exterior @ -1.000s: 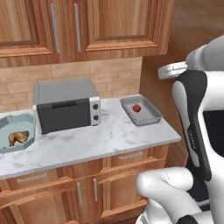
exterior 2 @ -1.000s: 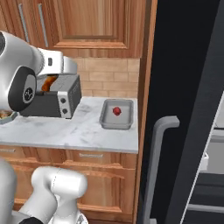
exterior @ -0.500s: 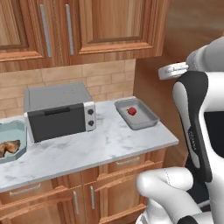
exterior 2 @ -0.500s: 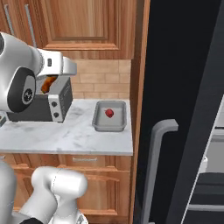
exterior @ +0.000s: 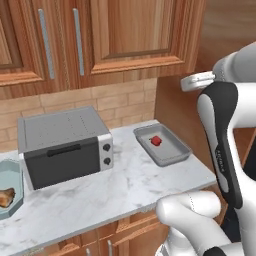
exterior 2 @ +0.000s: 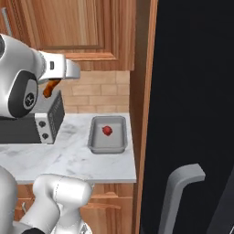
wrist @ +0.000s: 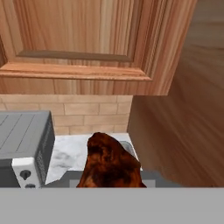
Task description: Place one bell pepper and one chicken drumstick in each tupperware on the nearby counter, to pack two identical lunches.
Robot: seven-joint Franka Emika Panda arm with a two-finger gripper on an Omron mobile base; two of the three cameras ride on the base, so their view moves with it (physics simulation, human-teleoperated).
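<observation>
The pale teal octagonal tupperware [exterior: 11, 192] is cut off by the left edge of the left base view, with a golden-brown roasted chicken drumstick [exterior: 5, 197] partly showing inside it. The gripper's [exterior 2: 49, 87] finger tips are hidden behind a dark brown roasted drumstick [wrist: 111, 164], which fills the lower middle of the hand view; the jaws stand narrowly apart, clamped on it, high above the white grey-veined marble counter [exterior: 125, 192]. A small glossy red bell pepper [exterior: 156, 141] sits in the grey rectangular tupperware [exterior: 172, 156], beside the boxy silver-black toaster oven [exterior: 62, 145].
</observation>
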